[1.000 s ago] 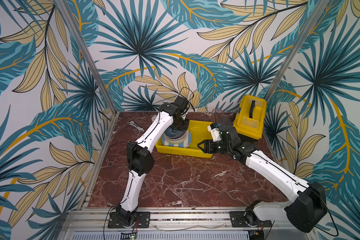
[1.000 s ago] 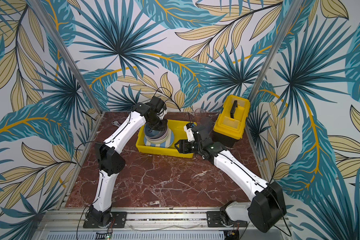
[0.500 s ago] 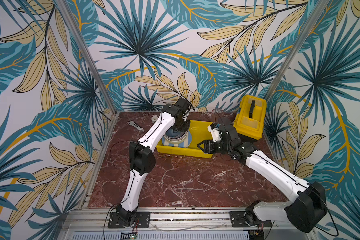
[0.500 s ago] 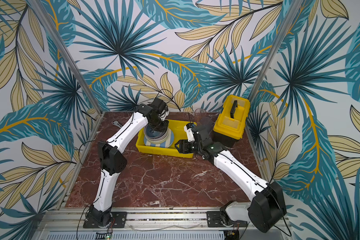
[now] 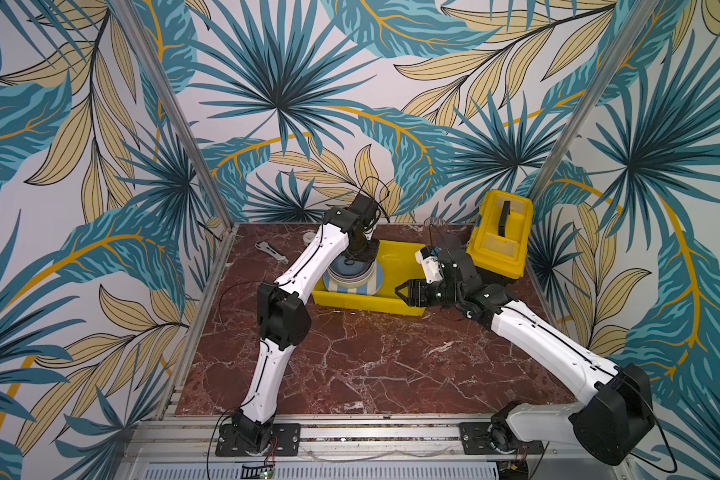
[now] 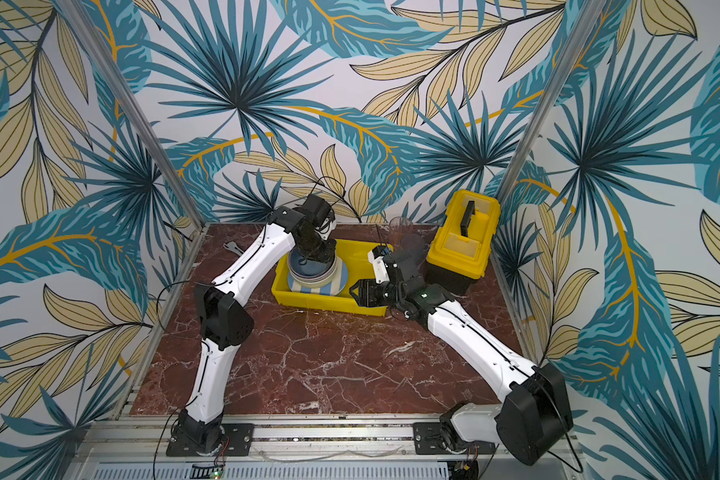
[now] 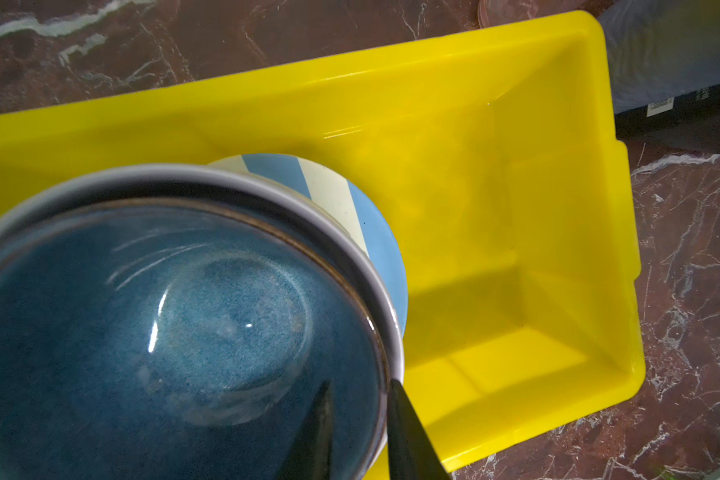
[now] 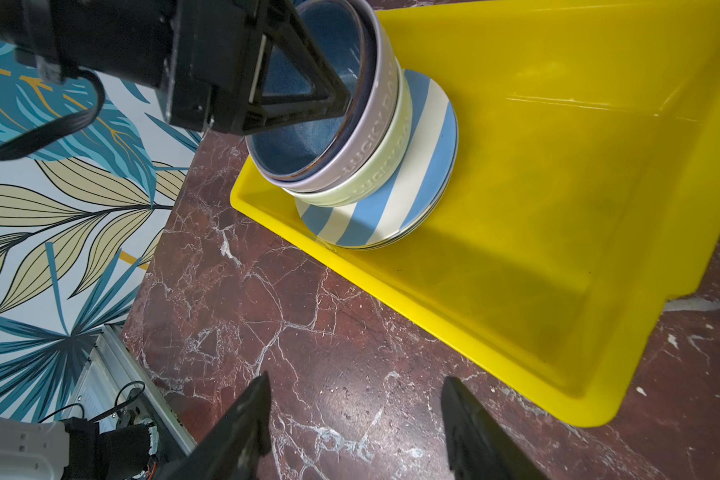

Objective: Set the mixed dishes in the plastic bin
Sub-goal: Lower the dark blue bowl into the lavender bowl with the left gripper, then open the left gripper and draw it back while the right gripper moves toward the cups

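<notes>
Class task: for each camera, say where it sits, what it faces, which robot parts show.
Both top views: high in front, looking down at the yellow bin; left arm, right arm whole.
Left wrist: above the blue bowl; left gripper straddling its rim.
Right wrist: low, facing the bin; right gripper open.
Shared: bin, bowl.

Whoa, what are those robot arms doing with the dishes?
They are packing dishes into the shallow yellow plastic bin. The left gripper has its fingers either side of the rim of a dark blue glazed bowl, stacked on a lilac bowl, a pale green bowl and a blue-and-cream striped plate. The right gripper hovers open, empty, by the bin's front edge.
</notes>
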